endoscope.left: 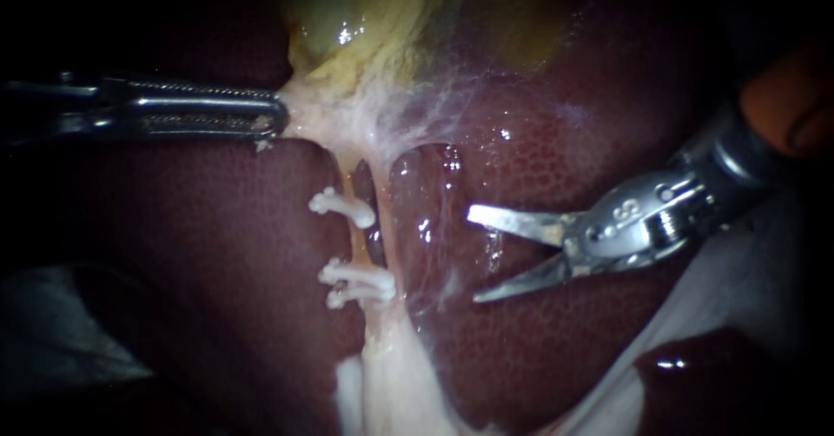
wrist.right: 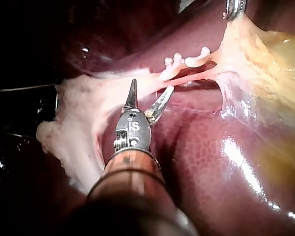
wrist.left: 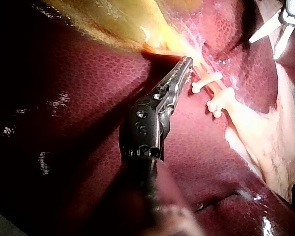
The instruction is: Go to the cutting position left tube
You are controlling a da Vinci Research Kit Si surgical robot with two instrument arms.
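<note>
Dark red liver fills the endoscope view, with the yellow-green gallbladder at 12 o'clock. The left instrument comes in from 9 o'clock. Its jaws are pressed together on pale tissue at the bottom end of the gallbladder, pulling it taut. From there the left tube, a thin pale strand, runs down towards 6 o'clock. It carries a single white clip and, below that, a pair of clips. The right instrument enters from 3 o'clock. Its two blades are spread wide, tips pointing towards 9 o'clock. They are near the tube but clear of it, level with the stretch between the clips.

In the left wrist view, the left instrument pinches pale tissue where the gallbladder narrows. Taking its shaft as pointing to 12 o'clock, the clipped tube lies just beside the jaws at about 1 o'clock. The open blades of the right instrument are farther out the same way.

In the right wrist view, the right instrument holds its blades apart over the liver. The tube and its clips lie just ahead of the blades, towards 1 o'clock. One blade tip is close under the tube; I cannot tell whether it touches. The left instrument grips tissue beyond.
</note>
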